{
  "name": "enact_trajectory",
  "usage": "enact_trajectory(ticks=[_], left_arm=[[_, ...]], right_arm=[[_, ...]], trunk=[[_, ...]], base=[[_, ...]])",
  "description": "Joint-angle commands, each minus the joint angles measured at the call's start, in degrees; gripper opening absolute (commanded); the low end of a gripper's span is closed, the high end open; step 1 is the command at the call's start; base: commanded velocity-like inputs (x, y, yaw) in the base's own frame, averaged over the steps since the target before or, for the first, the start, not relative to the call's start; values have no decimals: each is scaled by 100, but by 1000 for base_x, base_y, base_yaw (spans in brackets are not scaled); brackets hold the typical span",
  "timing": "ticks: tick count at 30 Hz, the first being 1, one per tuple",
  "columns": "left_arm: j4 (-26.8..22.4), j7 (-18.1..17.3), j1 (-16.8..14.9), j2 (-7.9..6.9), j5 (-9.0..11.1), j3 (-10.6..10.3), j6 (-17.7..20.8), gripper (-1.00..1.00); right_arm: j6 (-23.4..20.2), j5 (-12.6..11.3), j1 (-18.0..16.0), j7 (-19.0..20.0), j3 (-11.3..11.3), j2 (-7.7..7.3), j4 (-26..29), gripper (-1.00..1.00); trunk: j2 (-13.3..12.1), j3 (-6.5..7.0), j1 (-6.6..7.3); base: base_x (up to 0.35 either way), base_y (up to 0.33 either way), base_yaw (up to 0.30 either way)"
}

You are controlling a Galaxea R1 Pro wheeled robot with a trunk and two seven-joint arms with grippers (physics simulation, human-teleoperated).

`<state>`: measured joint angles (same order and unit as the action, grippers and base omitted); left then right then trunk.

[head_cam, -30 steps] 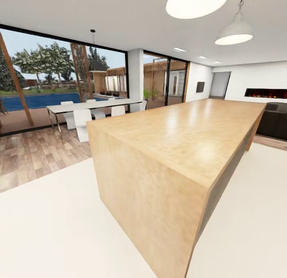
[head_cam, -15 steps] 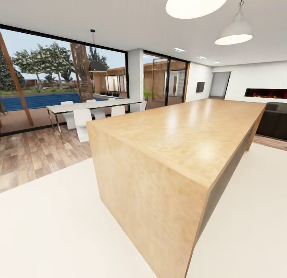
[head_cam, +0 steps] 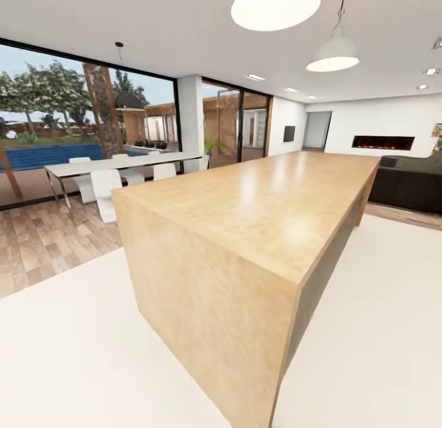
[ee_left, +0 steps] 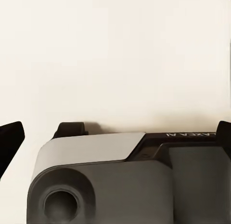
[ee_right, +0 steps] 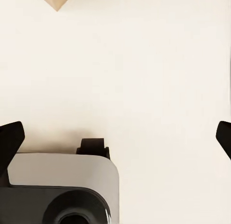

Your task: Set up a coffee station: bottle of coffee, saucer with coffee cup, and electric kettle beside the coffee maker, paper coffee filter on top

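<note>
Glossy light-wood island block (head_cam: 258, 213), matt cream floor (head_cam: 80, 354), seemingly leather dark sofa (head_cam: 408, 182).

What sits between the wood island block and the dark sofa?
In the head view, between the island block and the dark sofa nothing stands, just pale floor and a wood floor strip.

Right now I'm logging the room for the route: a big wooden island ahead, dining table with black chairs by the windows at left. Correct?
Nearly. The head view shows the wooden island ahead and the dining table by the windows, but its chairs are white, not black.
</note>
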<state>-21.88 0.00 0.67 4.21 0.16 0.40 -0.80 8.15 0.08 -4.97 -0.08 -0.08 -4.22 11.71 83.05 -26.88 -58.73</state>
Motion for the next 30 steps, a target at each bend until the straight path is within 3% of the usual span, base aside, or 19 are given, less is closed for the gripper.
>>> enact_trajectory(ticks=[1,30], left_arm=[[-9,0,3,1,2,4,-7,100],[-9,0,3,0,1,30,-16,100]], right_arm=[[20,1,-4,-1,-1,0,-5,100],[20,1,-4,-1,-1,0,-2,100]], trunk=[[3,-5,0],[3,-5,0]], base=[[0,0,-243],[0,0,-248]])
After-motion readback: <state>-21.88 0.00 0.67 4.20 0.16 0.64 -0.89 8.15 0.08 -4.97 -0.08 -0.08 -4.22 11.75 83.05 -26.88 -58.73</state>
